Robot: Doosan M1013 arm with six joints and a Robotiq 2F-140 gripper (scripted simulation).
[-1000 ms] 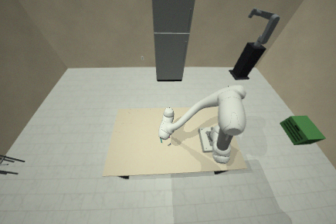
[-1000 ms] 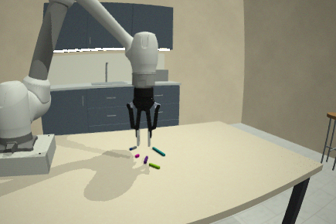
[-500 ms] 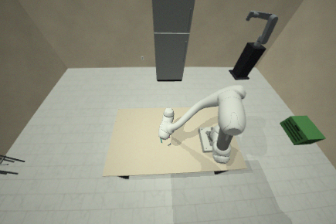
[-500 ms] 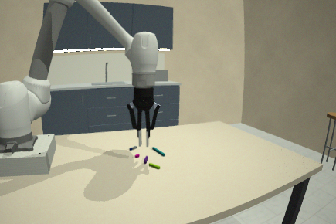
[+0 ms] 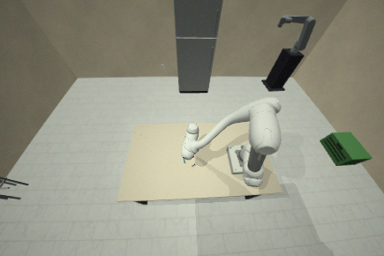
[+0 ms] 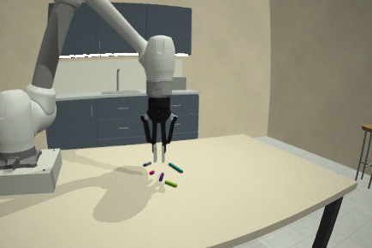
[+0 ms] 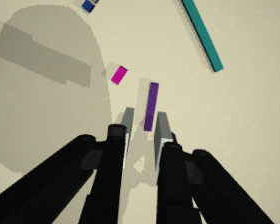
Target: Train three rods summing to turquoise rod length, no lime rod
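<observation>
Apparently we are fetching the purple rod [image 6: 162, 177] [image 7: 151, 105], which lies apart from the blue rod [image 6: 144, 165] [image 7: 88, 6], so our empty gripper [image 6: 159, 161] [image 7: 144, 123], fingers parted narrowly, should center over it, descend astride and close.

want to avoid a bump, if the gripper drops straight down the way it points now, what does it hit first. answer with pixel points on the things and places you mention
Most likely the tabletop [image 5: 159, 181] [image 6: 252, 184] [image 7: 251, 125], at or beside the purple rod [image 6: 162, 176] [image 7: 152, 102]; the height left and exact landing spot are unclear.
</observation>
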